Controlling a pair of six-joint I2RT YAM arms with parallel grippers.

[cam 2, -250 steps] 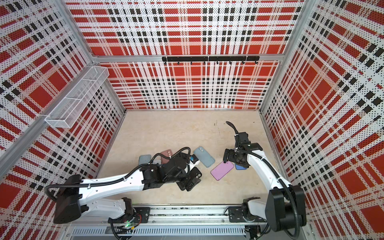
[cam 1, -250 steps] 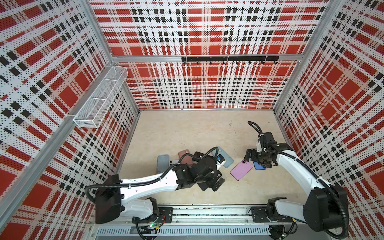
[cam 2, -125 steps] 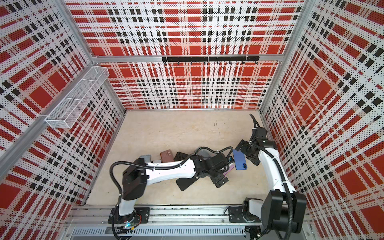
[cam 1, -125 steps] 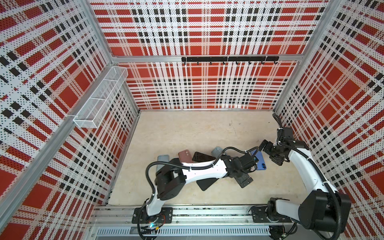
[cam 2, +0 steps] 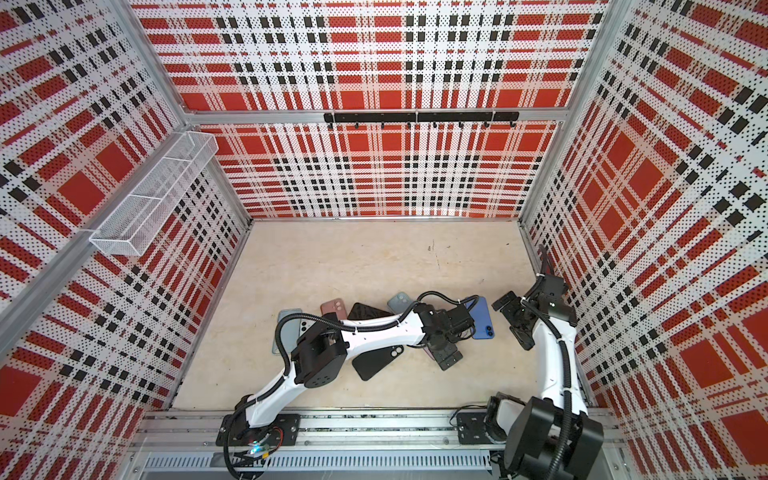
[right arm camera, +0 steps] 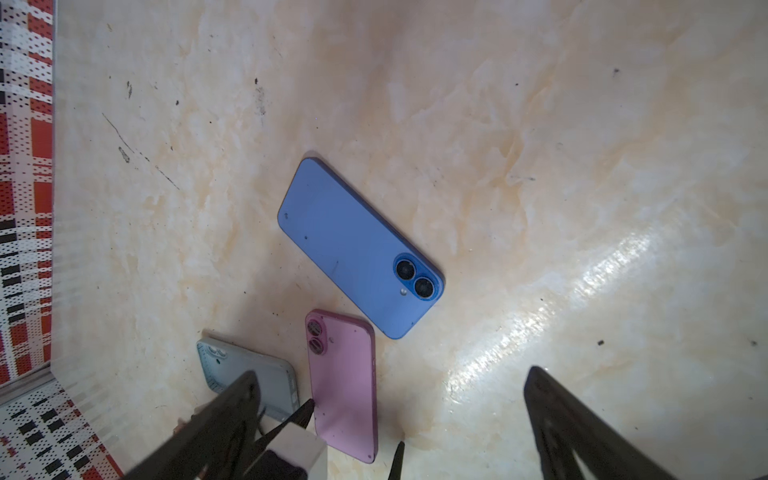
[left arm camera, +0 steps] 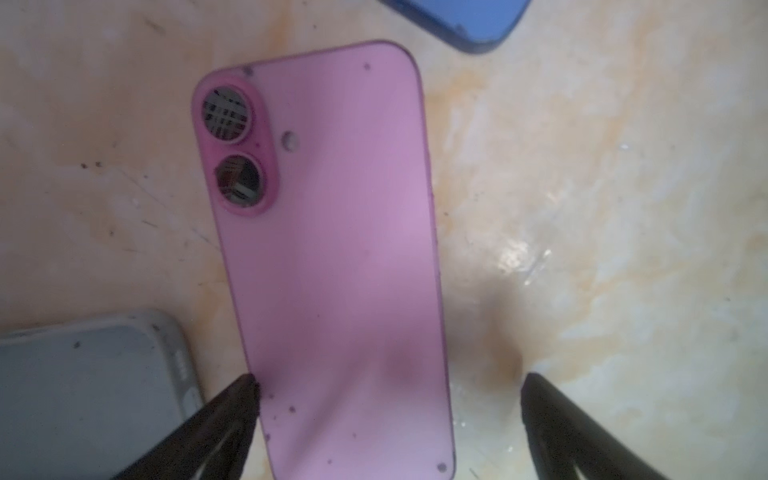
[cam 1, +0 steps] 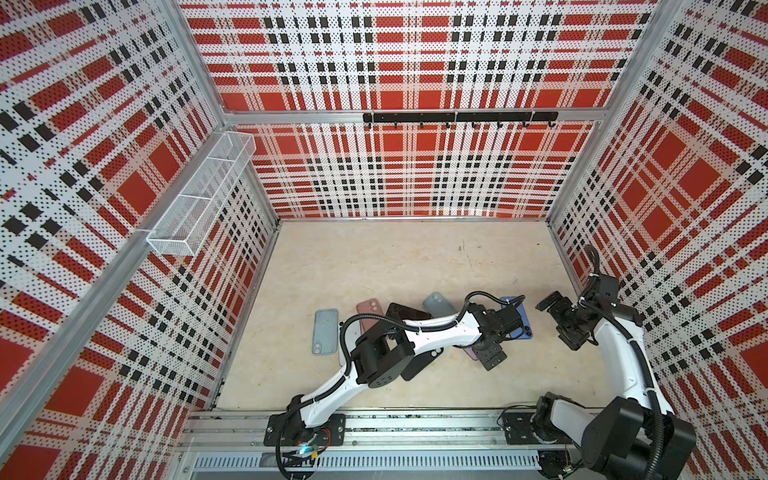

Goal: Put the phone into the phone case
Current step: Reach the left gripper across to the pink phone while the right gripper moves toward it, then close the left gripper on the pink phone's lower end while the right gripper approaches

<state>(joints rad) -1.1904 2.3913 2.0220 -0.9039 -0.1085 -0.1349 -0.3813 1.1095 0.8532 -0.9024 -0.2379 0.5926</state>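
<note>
Left arm is reaching much further right than a second ago, crossing the middle; right arm is sitting further back toward the right wall.

The left gripper (left arm camera: 388, 377) is hovering low over the flat pink phone with twin round lenses (left arm camera: 332, 249), jaws spread wide, gripping nothing. The phone is lying back-up on the beige marbled bench (left arm camera: 602, 208), with its plain end sitting between the fingers. One fingertip (left arm camera: 245, 388) is sitting right at its long edge, contact unclear; the other is standing clear of it.

The right gripper (cam 1: 561, 321) is hanging near the right wall, jaws also wide apart and empty, apart from the phones.

A flat blue phone with twin dark lenses (right arm camera: 357, 249) is lying back-up just beside the pink one's lens end. A grey-blue rounded case (left arm camera: 83, 395) is lying just beside the pink phone on the other side.

A black phone case with a lens cut-out (cam 2: 374, 363) is lying partly under the left arm. A pale blue case (cam 1: 325, 330), a dusty-pink case (cam 1: 370, 307) and a black slab (cam 1: 405, 311) are lying further left. The pink phone is not sitting in any case yet.
</note>
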